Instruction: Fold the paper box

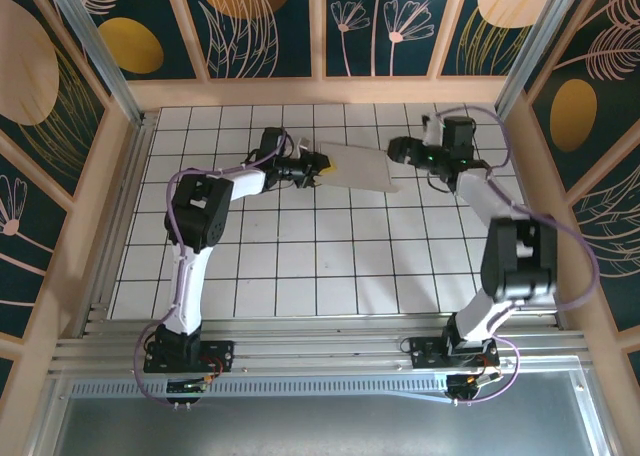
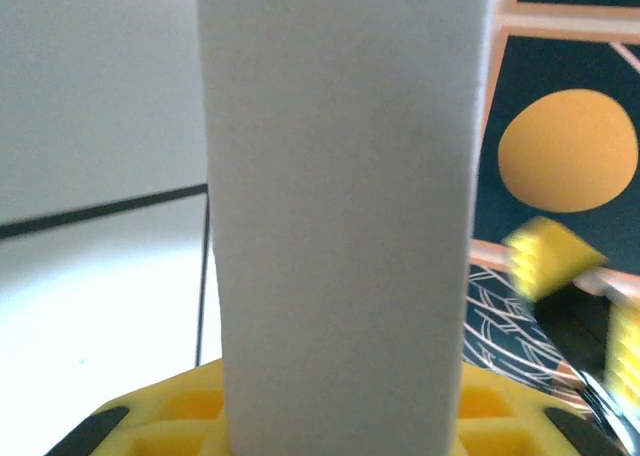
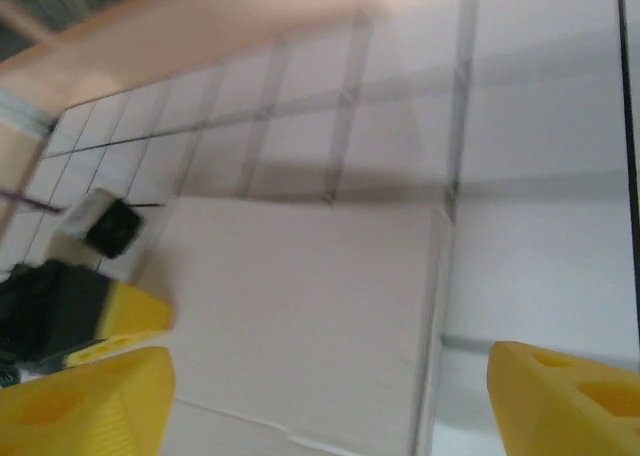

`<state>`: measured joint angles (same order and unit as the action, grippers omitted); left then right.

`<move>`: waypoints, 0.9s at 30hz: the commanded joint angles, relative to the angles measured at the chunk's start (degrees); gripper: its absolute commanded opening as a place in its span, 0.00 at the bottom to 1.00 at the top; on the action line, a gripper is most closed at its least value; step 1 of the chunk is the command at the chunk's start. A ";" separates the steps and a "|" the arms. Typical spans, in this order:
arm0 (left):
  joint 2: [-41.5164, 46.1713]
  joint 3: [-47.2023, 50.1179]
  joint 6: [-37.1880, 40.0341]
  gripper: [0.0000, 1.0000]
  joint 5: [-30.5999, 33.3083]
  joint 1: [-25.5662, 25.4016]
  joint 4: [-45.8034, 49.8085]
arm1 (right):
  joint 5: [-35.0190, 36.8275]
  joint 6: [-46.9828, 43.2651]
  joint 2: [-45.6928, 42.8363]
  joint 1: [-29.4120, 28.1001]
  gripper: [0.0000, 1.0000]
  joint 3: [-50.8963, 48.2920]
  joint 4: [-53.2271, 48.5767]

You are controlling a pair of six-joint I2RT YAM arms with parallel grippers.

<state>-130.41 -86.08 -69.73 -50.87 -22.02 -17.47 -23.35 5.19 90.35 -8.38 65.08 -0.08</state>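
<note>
Well, starting nearest you, the tiled desk (image 1: 300, 276) runs up to the paper box (image 1: 362, 169), which lies toward the far side between the 2 grippers. Your left gripper (image 1: 318, 169) is at its left end. In the left wrist view its fingers (image 2: 160, 421) sit on either side of a white panel, close against it, but you cannot tell whether they pinch it. Your right gripper (image 1: 398, 150) is at the right end, fingers (image 3: 85, 396) wide apart with nothing between them.

Treat the box as light, thin card: stiff across the panels, bendy at creases, likely to slide on the tiles, and easily dented. Take hold at a panel edge near a crease. It is the 1 container here, and nothing is visible in it.
</note>
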 commanded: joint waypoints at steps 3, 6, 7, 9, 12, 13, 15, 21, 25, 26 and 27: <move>8.98 5.58 -14.59 0.24 5.10 0.05 -6.48 | 23.16 -49.61 -9.23 -20.54 0.99 -14.45 13.81; 11.72 9.52 -19.69 0.23 5.74 0.04 -10.83 | 27.09 -63.76 -8.63 -24.86 0.99 -18.99 21.54; 12.58 10.57 -21.07 0.23 5.91 0.00 -12.20 | 27.30 -65.11 -7.38 -25.06 0.99 -18.05 20.59; 13.97 12.06 -22.22 0.23 6.02 0.05 -13.09 | 29.86 -67.57 -4.84 -24.91 0.99 -16.24 20.29; 15.88 13.36 -22.56 0.23 6.40 -0.04 -13.07 | 35.21 -75.28 -0.43 -24.86 0.99 -16.65 27.15; 16.37 13.51 -22.48 0.23 6.25 -0.12 -13.19 | 37.30 -77.64 1.56 -24.84 0.99 -16.50 29.90; 17.31 13.61 -21.87 0.23 5.71 -0.30 -12.21 | 39.52 -80.47 4.99 -24.85 0.99 -15.51 33.61; 20.68 16.42 -22.45 0.25 5.36 -0.39 -11.97 | 40.29 -81.21 10.98 -24.91 0.71 -12.31 35.94; 22.22 17.26 -24.57 0.33 5.54 -0.31 -14.19 | 39.65 -81.45 9.63 -25.10 0.42 -12.38 34.98; 22.81 17.14 -24.26 0.37 6.19 -0.30 -13.82 | 38.63 -81.17 8.85 -25.10 0.38 -12.10 31.78; 23.42 16.87 -23.54 0.40 7.00 -0.30 -13.21 | 38.09 -80.24 7.95 -25.10 0.35 -11.43 28.44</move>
<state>-111.83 -68.77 -86.67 -42.87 -21.54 -29.36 14.52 -74.89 99.94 -33.47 51.72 33.71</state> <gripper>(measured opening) 0.389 0.362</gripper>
